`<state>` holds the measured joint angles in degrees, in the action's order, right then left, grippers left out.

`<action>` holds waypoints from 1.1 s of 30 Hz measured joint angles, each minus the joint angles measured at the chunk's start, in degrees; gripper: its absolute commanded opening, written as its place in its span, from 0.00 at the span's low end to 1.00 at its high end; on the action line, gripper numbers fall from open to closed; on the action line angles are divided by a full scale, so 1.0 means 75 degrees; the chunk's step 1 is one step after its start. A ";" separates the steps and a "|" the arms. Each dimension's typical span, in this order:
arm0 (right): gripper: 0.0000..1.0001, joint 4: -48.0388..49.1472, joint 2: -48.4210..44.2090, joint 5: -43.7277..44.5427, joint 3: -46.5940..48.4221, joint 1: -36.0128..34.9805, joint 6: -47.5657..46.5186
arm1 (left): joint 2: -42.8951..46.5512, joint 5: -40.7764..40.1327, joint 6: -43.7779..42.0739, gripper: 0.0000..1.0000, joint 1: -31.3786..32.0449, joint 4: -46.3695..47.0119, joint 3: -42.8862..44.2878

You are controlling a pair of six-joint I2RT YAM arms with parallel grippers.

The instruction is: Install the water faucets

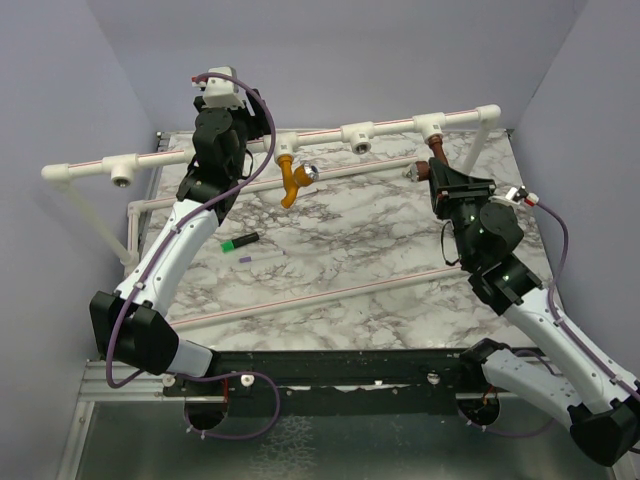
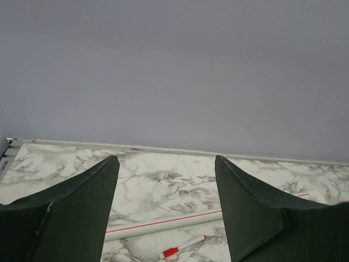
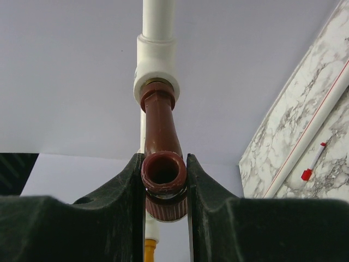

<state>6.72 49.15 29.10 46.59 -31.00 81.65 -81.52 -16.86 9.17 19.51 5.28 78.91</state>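
Plain lavender walls (image 1: 330, 60) are enclosing the grey-veined white marble table (image 1: 350, 260) on its left, far and right sides; even light is falling.

One orange-yellow faucet (image 1: 291, 183), one reddish-brown faucet (image 3: 162, 131), four white T-fittings (image 1: 357, 135), one green marker (image 1: 240, 242)

Bright, even, diffuse light; soft faint shadows; wrist views slightly soft.

A robot lab; plain lilac walls (image 1: 60, 90) enclose a marble-pattern desk (image 1: 340, 270); left arm (image 1: 175, 250) and right arm (image 1: 545, 320) sit bolted on a black rail (image 1: 340, 367).
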 measured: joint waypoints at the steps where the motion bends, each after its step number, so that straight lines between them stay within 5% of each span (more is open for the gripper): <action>1: 0.32 -0.0044 0.0000 0.0000 0.0017 0.0000 0.0015 | 0.0003 0.0000 0.0000 0.73 0.0000 0.0000 0.0000; 12: 0.68 -0.0446 -0.0265 -0.0224 0.0026 -0.0058 0.0102 | 0.0009 0.0070 0.0009 0.73 0.0006 -0.0023 0.0003; 20: 0.75 -0.0979 -0.0434 -0.0332 0.0140 -0.0067 -0.0236 | 0.0009 0.0073 0.0006 0.73 0.0006 -0.0023 0.0003; 33: 0.72 -0.1754 -0.1285 -0.0577 0.0463 -0.0067 -0.2203 | 0.0009 0.0073 0.0009 0.72 0.0006 -0.0023 0.0003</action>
<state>-6.44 39.51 24.77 50.06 -31.51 65.12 -81.45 -16.32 9.23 19.55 5.10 78.94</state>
